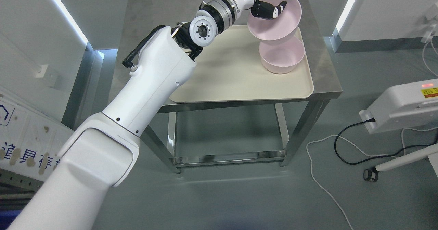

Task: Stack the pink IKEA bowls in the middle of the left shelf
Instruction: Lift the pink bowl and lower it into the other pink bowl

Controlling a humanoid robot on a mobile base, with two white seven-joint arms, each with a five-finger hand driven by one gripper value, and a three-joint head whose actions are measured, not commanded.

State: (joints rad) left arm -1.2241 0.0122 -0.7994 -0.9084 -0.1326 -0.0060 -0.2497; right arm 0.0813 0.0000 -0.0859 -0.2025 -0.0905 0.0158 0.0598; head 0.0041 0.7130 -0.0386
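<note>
My left arm reaches from the lower left across to the far right of a steel table. My left hand is shut on the rim of a pink bowl, its dark thumb inside the bowl. The bowl is tilted and held just above a second pink bowl. That second bowl sits upright on a cream tray at its right side. Whether the two bowls touch I cannot tell. My right arm is out of view.
The tray lies on a steel table with a lower frame. A white machine with cables on the floor stands at the right. A white panel with print leans at the lower left.
</note>
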